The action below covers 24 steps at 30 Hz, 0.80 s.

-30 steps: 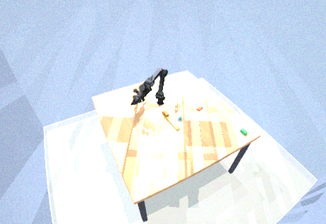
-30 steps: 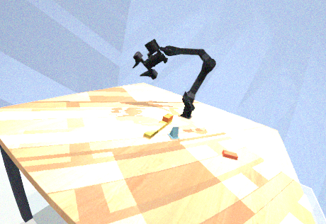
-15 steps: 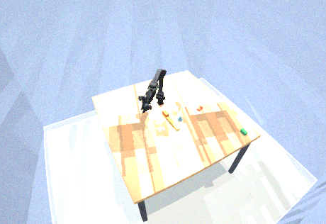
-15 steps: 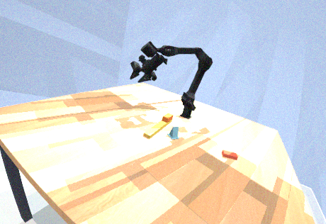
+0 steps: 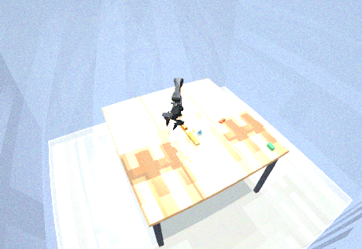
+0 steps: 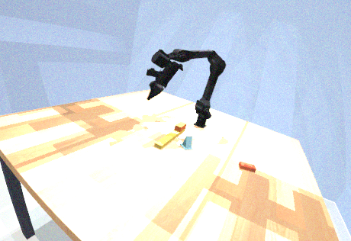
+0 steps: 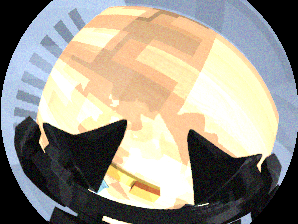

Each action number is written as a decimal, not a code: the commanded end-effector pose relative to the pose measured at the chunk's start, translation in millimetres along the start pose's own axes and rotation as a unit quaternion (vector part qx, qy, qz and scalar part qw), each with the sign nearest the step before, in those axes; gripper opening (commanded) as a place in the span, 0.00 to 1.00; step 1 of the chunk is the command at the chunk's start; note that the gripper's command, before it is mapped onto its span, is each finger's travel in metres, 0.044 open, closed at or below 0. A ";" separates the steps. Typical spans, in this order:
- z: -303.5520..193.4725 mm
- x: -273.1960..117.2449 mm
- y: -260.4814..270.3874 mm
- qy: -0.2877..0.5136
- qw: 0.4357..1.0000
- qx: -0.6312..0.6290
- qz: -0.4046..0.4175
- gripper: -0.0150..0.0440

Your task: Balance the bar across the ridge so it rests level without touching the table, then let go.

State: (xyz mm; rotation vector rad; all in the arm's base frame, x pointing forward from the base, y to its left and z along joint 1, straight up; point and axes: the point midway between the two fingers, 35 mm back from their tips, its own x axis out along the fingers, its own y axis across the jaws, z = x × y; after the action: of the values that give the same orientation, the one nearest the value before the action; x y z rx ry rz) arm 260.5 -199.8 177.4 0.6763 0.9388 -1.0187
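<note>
One yellow bar (image 5: 193, 138) (image 6: 168, 140) (image 7: 116, 173) with an orange block (image 5: 184, 127) (image 6: 180, 126) (image 7: 145, 189) at one end, lying on the bench (image 5: 215, 165) (image 6: 117, 183) (image 7: 240, 85) near the blue ridge (image 5: 199, 132) (image 6: 188, 142) (image 7: 103, 186), hand (image 5: 171, 127) (image 6: 149, 86) (image 7: 157, 127) open and empty above

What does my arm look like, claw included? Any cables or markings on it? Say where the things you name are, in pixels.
The arm (image 6: 217, 66) is black to dark grey, slim, with chunky rounded joints. The claw (image 5: 171, 127) (image 6: 149, 86) (image 7: 158, 127) is black too, with two angular fingers that taper to points, like wedges in the wrist view. I can make out no cables or markings, though fine detail is blurred.
</note>
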 end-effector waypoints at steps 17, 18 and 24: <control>-93.0 -14.6 71.6 0.141 0.898 -0.409 0.080 0.79; -98.2 -15.9 74.1 0.147 0.888 -0.428 0.085 0.79; -129.6 -25.1 86.9 0.182 0.817 -0.536 0.114 0.79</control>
State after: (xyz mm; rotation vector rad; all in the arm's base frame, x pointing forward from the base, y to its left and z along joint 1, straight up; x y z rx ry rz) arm 291.9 -63.3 145.3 0.0595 1.4912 -0.1320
